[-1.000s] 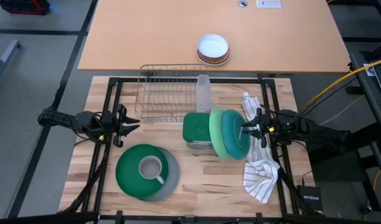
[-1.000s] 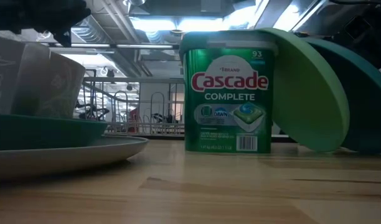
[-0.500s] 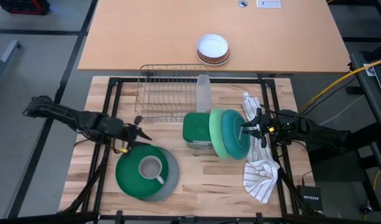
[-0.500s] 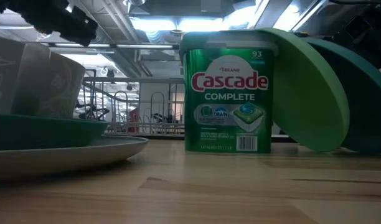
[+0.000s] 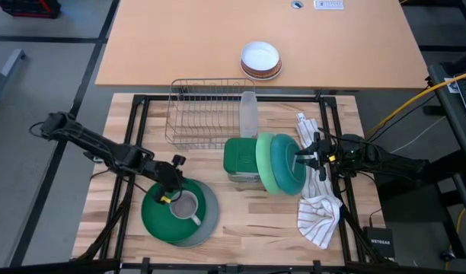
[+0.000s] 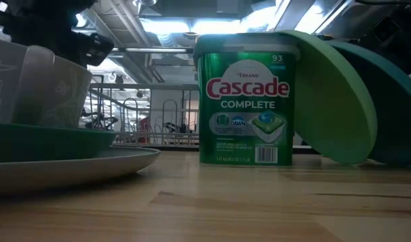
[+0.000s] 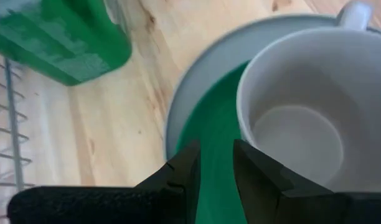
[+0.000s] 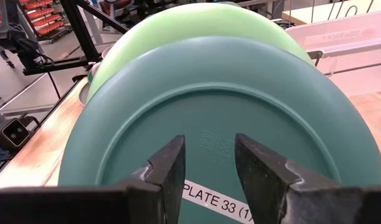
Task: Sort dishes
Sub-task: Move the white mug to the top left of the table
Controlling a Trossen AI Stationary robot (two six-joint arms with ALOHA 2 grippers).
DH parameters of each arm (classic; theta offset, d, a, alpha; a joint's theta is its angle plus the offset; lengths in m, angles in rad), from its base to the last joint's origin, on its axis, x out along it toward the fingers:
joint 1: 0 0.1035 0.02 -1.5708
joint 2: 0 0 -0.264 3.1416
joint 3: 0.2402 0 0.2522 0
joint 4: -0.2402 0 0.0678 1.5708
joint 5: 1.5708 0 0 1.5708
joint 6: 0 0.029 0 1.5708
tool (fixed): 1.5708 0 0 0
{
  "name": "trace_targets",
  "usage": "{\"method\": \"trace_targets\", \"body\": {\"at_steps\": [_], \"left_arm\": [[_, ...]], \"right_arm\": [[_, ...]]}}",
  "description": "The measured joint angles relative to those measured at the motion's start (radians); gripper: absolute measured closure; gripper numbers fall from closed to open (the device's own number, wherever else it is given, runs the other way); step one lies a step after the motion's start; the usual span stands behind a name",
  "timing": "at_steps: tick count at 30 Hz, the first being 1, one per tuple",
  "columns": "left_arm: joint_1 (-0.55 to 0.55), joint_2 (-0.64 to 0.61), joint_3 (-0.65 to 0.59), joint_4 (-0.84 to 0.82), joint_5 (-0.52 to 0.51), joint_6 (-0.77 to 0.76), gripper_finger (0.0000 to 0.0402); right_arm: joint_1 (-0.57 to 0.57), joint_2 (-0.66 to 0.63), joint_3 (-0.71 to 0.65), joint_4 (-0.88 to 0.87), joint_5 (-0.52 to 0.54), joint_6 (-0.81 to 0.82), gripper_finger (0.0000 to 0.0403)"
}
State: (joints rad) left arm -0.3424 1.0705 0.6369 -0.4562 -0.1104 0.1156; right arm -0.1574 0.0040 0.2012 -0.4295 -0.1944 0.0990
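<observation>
A small grey mug (image 5: pixel 186 206) stands on a dark green plate (image 5: pixel 158 217), which lies on a grey plate (image 5: pixel 210 221) at the near left. My left gripper (image 5: pixel 172 191) is open just beside the mug's rim (image 7: pixel 246 93), on its far-left side, over the dark green plate (image 7: pixel 209 130). A light green plate (image 5: pixel 265 164) and a teal plate (image 5: pixel 288 166) stand on edge and lean against a green Cascade tub (image 5: pixel 239 158). My right gripper (image 8: pixel 209 168) is open, close before the teal plate's underside (image 8: pixel 228 118).
A wire dish rack (image 5: pixel 206 114) stands at the far middle, with a clear holder (image 5: pixel 249 113) at its right end. A white striped towel (image 5: pixel 318 213) lies at the right. White bowls (image 5: pixel 261 59) sit on the desk beyond. Bare wood lies along the near edge.
My left gripper has swung from the table's left edge toward the right and near side and has come down beside the mug. The plates and the mug have stayed in place.
</observation>
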Motion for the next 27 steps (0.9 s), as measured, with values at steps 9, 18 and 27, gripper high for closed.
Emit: {"method": "trace_targets", "body": {"at_steps": [9, 18, 27], "left_arm": [[0.001, -0.007, 0.001, 0.001, 0.000, -0.063, 0.0318], [0.001, -0.079, 0.001, 0.001, 0.001, -0.145, 0.0318], [-0.015, -0.095, 0.002, 0.001, 0.114, -0.263, 0.0318]], "right_arm": [[0.000, 0.000, 0.000, 0.000, 0.000, 0.000, 0.0260], [0.000, 0.000, 0.000, 0.000, 0.000, 0.000, 0.0260], [0.000, 0.000, 0.000, 0.000, 0.000, 0.000, 0.0260]]}}
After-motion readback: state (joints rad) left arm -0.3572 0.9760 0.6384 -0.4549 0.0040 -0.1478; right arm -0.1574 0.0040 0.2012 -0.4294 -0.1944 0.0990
